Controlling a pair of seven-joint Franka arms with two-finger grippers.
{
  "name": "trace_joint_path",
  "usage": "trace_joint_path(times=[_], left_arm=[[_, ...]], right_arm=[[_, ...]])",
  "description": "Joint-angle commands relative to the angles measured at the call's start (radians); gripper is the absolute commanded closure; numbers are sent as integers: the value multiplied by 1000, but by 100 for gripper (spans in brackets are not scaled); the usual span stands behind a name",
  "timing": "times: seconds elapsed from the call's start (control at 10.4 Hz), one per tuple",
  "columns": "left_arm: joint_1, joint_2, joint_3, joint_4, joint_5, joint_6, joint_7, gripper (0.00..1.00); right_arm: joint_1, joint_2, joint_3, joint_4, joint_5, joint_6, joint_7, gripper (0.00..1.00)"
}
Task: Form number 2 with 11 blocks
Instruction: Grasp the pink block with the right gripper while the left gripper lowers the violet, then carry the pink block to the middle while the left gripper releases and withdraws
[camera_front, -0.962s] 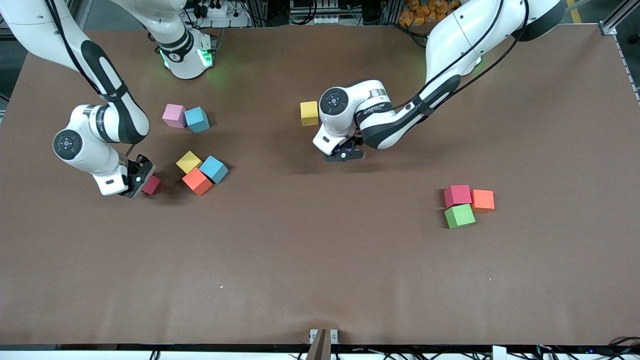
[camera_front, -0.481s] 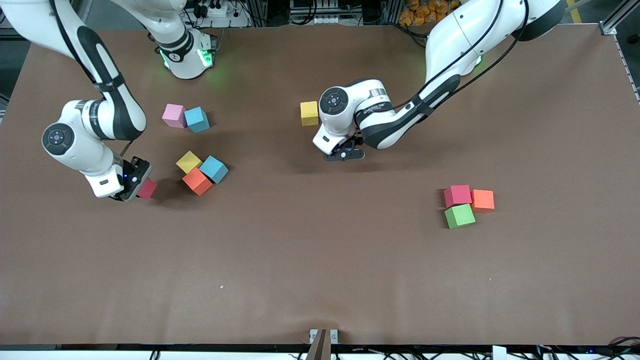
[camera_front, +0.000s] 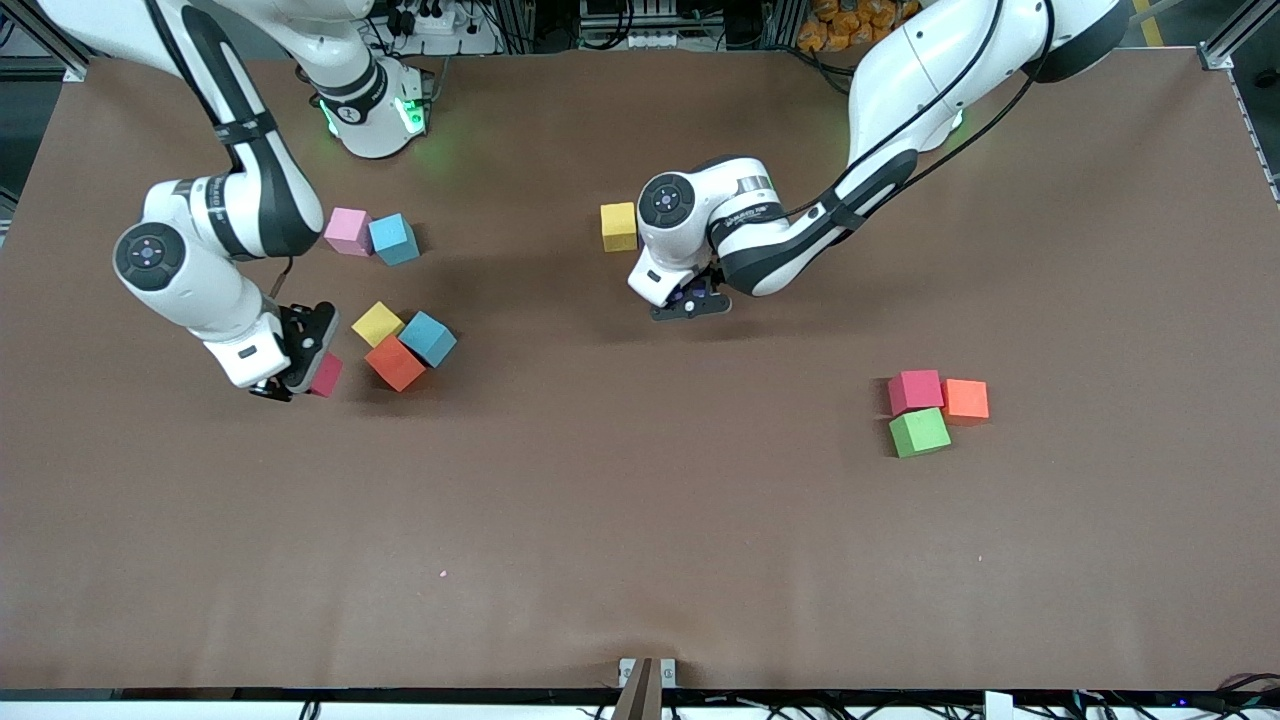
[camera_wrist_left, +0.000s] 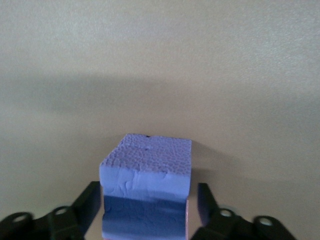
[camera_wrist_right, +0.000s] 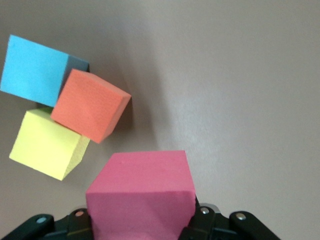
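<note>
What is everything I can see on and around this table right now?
red cubes: two; one touching the green and orange cubes, one in the right gripper
orange cubes: two; one toward the left arm's end, one in the cluster toward the right arm's end
yellow cubes: two; one in that cluster, one mid-table
light-blue cubes: two; one in that cluster, one touching the pink cube
pink cube: one
green cube: one
purple cube: one, between the left gripper's fingers
table: brown
left gripper: open
right gripper: shut on a red cube
</note>
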Motion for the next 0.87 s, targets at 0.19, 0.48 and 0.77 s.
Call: trace_joint_path(times=[0.19, 0.48, 0.77], left_arm=[[25, -35, -50, -6, 14, -4, -64, 0], [47, -102, -54, -7, 12, -18, -50, 0], [225, -125, -175, -4, 12, -21, -24, 0]], right_arm=[[57, -11, 25, 10, -6, -14, 91, 73], [58, -10, 96, 10, -6, -18, 111, 73], [151, -1, 136, 31, -6, -18, 281, 73]])
